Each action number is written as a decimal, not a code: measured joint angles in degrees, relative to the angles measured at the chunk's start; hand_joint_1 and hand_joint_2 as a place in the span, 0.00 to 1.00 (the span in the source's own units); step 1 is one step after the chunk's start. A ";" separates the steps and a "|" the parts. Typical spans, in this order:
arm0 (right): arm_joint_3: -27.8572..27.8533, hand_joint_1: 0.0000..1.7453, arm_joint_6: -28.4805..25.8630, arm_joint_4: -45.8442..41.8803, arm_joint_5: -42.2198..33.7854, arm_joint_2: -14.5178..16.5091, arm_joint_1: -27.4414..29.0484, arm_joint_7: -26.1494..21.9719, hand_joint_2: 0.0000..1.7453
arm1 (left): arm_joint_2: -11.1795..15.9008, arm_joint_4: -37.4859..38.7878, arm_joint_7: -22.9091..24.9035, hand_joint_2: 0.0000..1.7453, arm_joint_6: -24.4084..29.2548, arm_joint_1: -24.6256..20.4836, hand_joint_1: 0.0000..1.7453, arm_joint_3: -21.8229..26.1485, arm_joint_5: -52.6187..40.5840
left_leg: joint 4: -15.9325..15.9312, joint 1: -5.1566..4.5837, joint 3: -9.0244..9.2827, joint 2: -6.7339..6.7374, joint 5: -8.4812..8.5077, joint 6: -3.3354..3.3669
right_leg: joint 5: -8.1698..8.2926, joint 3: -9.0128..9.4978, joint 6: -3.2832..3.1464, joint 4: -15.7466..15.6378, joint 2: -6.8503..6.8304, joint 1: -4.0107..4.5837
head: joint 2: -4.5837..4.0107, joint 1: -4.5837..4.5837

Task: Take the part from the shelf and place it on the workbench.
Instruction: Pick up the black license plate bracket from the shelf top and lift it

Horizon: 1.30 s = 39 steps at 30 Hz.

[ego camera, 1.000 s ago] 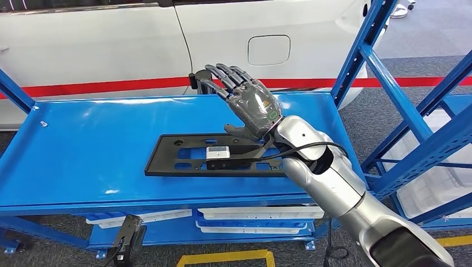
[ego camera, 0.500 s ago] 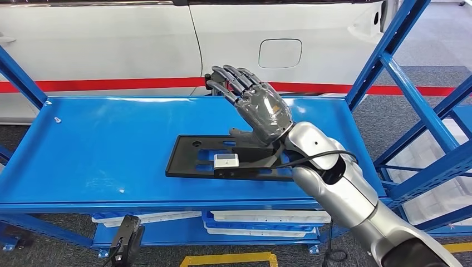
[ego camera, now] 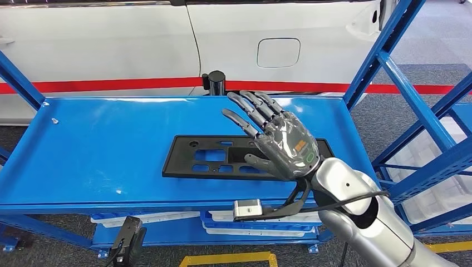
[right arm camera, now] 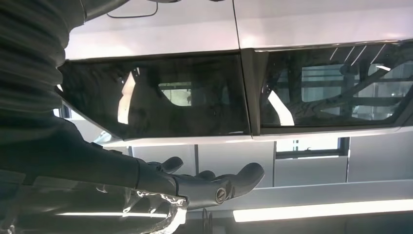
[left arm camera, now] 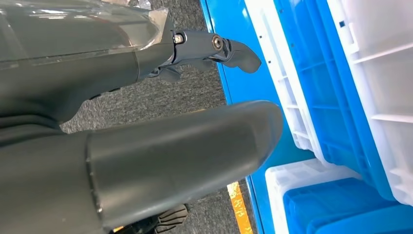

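From the head view, the right robot hand [ego camera: 281,143] hangs above the blue shelf [ego camera: 100,150] with its fingers spread wide and straight, holding nothing. Its palm faces down toward the part [ego camera: 222,158], a flat black plate with cut-outs that lies on the shelf's top level, nearer the front edge than the back. The hand covers the plate's right portion from this angle; whether it touches the plate cannot be told. The silver right arm [ego camera: 362,217] comes in from the lower right, and a small grey camera block [ego camera: 247,209] juts from a bracket under the wrist, in front of the shelf's front edge. Behind the shelf stands a white car [ego camera: 167,39] with a fuel flap, and a red strip [ego camera: 94,86] runs along its lower edge. A black post [ego camera: 214,82] shows just past the shelf's back rim. White trays [ego camera: 261,218] sit on the lower level.

In the left wrist view, the left robot hand [left arm camera: 146,146] has its thick thumb and a darker finger apart, with nothing between them. Beyond it are grey floor, blue bins [left arm camera: 336,97] and white bins [left arm camera: 384,63].

In the right wrist view, the right robot hand's fingers [right arm camera: 214,187] reach out flat and empty before the car's dark windows [right arm camera: 234,92].
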 joint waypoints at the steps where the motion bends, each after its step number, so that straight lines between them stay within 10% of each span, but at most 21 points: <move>1: 0.11 0.00 0.49 -1.26 0.71 -0.07 1.03 0.53 1.00 | -0.09 0.00 0.13 0.00 0.03 0.00 0.00 -0.02 0.13 | 0.00 0.02 0.00 0.01 -0.01 -0.01 | -0.01 -0.01 0.00 0.00 0.00 0.01 | 0.00 0.00; 20: 8.01 0.00 6.19 4.48 3.78 10.11 11.00 1.62 1.00 | -2.15 0.00 2.10 0.00 1.62 -0.61 0.00 0.01 3.52 | -0.05 0.11 0.00 0.02 -0.09 -0.13 | -0.17 -0.01 0.12 0.01 0.03 0.12 | 0.00 0.00; 39: 14.50 0.00 -2.48 42.24 -8.41 20.34 -6.48 0.69 1.00 | -3.04 0.50 6.09 0.00 2.17 -1.22 0.00 0.17 2.99 | -0.02 0.11 0.00 0.07 0.01 -0.09 | -0.12 -0.01 0.13 0.13 0.03 0.12 | 0.00 -0.02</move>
